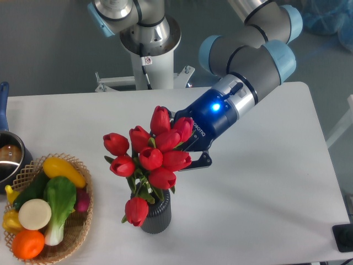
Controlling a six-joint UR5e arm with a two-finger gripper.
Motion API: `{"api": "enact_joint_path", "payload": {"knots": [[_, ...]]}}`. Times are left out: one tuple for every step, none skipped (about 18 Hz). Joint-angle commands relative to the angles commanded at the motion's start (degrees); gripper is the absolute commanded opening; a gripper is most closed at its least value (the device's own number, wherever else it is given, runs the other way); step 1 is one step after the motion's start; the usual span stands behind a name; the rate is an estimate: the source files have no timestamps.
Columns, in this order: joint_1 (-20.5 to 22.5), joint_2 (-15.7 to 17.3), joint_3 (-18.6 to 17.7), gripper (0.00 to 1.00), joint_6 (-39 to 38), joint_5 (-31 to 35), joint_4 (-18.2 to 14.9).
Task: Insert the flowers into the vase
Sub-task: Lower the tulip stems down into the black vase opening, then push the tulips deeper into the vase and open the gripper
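Observation:
The flowers [151, 157], a bunch of red tulips with green stems and leaves, are held by my gripper over the vase [156, 216], a small dark grey ribbed cylinder near the table's front middle. One bud droops over the vase's left side. My gripper [185, 140] reaches in from the upper right, right behind the buds on the bunch's right side. Its jaws are closed on the flowers. The buds hide the fingertips.
A woven wicker basket [87, 221] with toy vegetables and fruit sits at the front left. A steel pot [7, 157] with a blue handle is at the left edge. A second arm's base [149, 44] stands at the back. A dark object [343, 237] lies at the front right edge.

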Motion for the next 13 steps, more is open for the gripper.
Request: {"api": "enact_joint_path", "payload": {"knots": [[0.0, -0.26, -0.09, 0.07, 0.26, 0.0, 0.0], [-0.09, -0.87, 0.0, 0.07, 0.53, 0.0, 0.0], [-0.09, -1.14, 0.0, 0.07, 0.79, 0.09, 0.0], [-0.09, -1.23, -0.17, 0.08, 0.97, 0.18, 0.0], [-0.35, -1.32, -0.52, 0.08, 1.06, 0.35, 0.0], [-0.61, -1.67, -0.61, 0.08, 1.23, 0.61, 0.0], [-0.62, -2.02, -0.62, 0.08, 1.67, 0.7, 0.0], [-0.62, -2.2, -0.62, 0.08, 1.76, 0.88, 0.0], [-0.7, -2.46, -0.62, 0.09, 1.76, 0.97, 0.0], [-0.7, -2.55, -0.7, 0.09, 1.76, 1.05, 0.0], [-0.7, -2.72, -0.79, 0.09, 1.76, 1.23, 0.0], [-0.88, -3.16, -1.05, 0.1, 2.02, 1.41, 0.0], [-1.14, -3.25, -1.32, 0.1, 2.9, 1.41, 0.0]]}}
